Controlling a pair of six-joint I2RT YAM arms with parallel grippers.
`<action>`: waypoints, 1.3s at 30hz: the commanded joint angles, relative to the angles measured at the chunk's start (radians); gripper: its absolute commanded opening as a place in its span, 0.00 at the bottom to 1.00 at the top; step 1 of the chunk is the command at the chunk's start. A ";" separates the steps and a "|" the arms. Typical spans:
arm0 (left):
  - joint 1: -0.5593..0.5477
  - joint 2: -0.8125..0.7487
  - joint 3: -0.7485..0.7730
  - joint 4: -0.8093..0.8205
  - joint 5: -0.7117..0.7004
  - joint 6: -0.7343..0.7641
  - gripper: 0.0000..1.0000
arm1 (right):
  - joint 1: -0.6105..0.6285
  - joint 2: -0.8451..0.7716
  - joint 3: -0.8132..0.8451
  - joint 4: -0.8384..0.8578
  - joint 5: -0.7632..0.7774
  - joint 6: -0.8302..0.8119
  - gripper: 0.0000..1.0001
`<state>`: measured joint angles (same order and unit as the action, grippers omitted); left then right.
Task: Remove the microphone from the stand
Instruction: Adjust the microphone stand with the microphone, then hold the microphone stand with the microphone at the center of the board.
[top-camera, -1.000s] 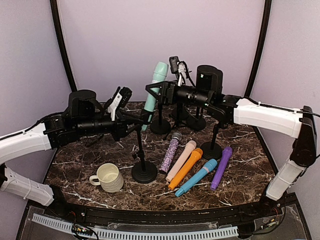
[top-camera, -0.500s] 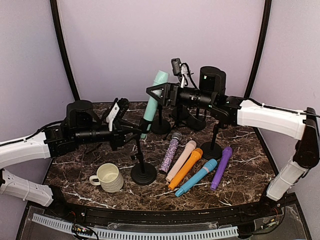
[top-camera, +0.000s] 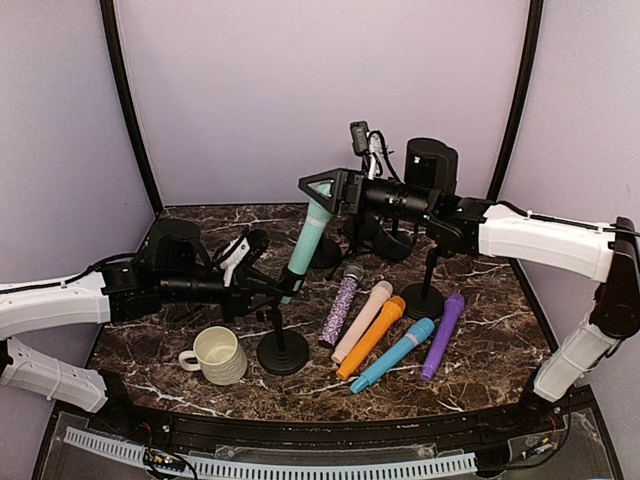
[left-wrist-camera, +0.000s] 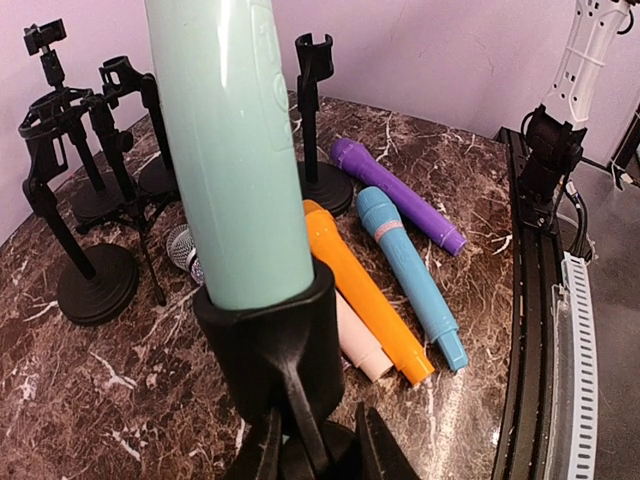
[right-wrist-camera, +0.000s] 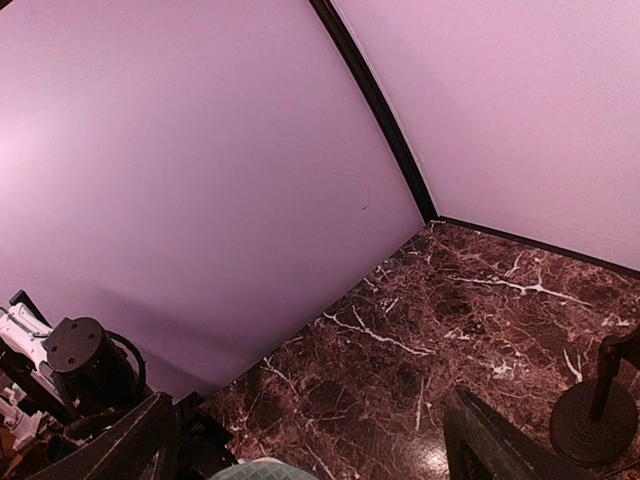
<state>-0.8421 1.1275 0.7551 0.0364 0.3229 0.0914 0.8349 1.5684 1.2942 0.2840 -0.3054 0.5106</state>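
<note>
Squarely between the right fingers (right-wrist-camera: 485, 445), top of teal microphone (top-camera: 305, 245)

The dark marble table (top-camera: 490, 355) carries a cream mug (top-camera: 218, 354) at eight o'clock, a black stand (top-camera: 283, 353) at the mug's three o'clock, five loose microphones (top-camera: 371, 336) fanned near centre, other stands (top-camera: 423, 300) toward twelve and three.

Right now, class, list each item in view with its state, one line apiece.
teal microphone: tilted, seated in the stand's clip.
stand: base on the table.
left fingers: shut on the stand's stem.
right fingers: open, flanking the microphone's top.
five loose microphones: lying flat.
mug: upright.
</note>
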 joint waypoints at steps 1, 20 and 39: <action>0.006 0.011 -0.052 -0.057 0.064 0.013 0.00 | -0.006 -0.028 -0.025 0.025 -0.050 0.006 0.93; 0.008 0.085 -0.077 -0.097 0.093 0.101 0.00 | -0.007 -0.077 -0.220 0.086 -0.117 0.073 0.92; 0.007 0.104 -0.087 -0.118 0.054 0.146 0.00 | -0.016 -0.101 -0.178 0.166 -0.107 0.073 0.08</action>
<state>-0.8333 1.1912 0.7097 0.0788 0.3862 0.2020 0.8368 1.5124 1.0748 0.3832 -0.3965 0.5720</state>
